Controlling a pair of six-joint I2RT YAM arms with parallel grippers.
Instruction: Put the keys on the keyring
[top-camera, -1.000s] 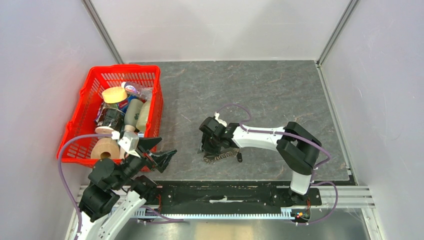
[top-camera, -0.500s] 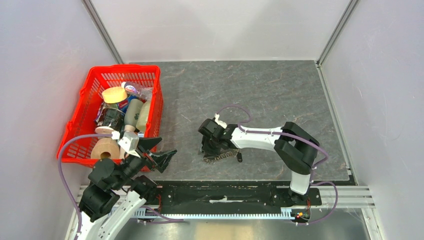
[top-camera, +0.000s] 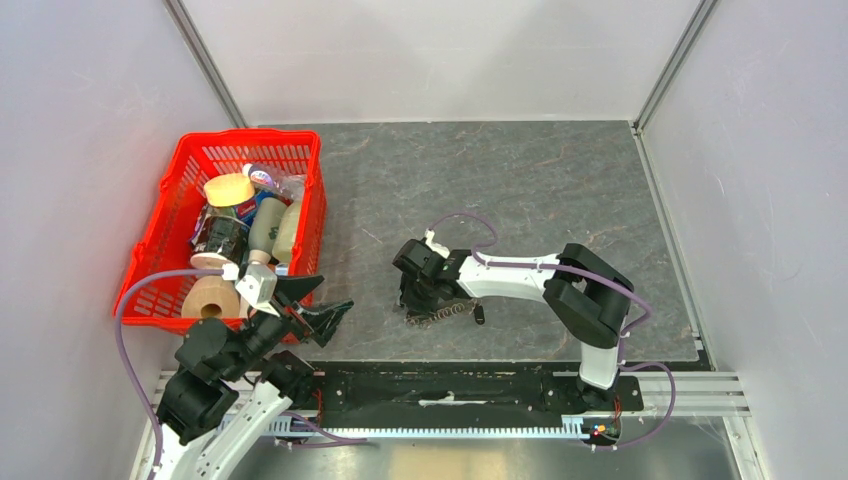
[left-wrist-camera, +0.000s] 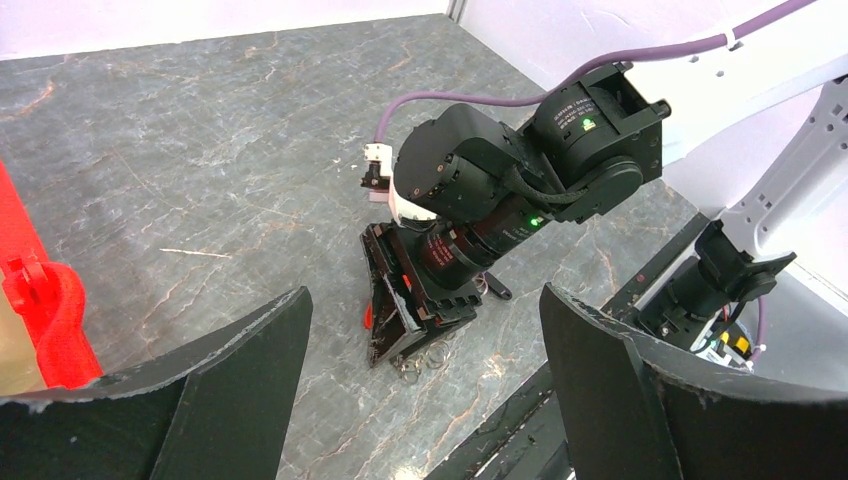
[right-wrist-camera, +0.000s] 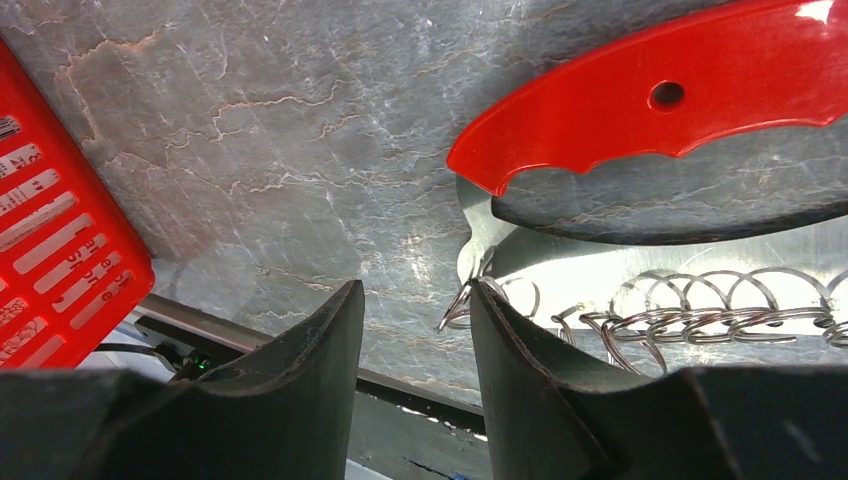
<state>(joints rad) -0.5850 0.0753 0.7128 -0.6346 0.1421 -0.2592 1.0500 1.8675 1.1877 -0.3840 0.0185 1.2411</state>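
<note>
Across the grey marbled worktop we see a red basket at the left edge, crammed with bottles and rolls. Near its front corner the left gripper hangs above the surface, its fingers spread wide with nothing between them. Towards the middle front, the right gripper tips down close to the worktop. In its wrist view the fingers stand a narrow gap apart, with the end of a wire ring showing between them, by the right finger. Right beside those fingertips the keyring lies flat on the worktop, its red strip curving over the grey loop and its small rings strung along one edge. The keys lie on the worktop just beside the keyring's right end, outside both grippers; we cannot tell whether they touch it.
</note>
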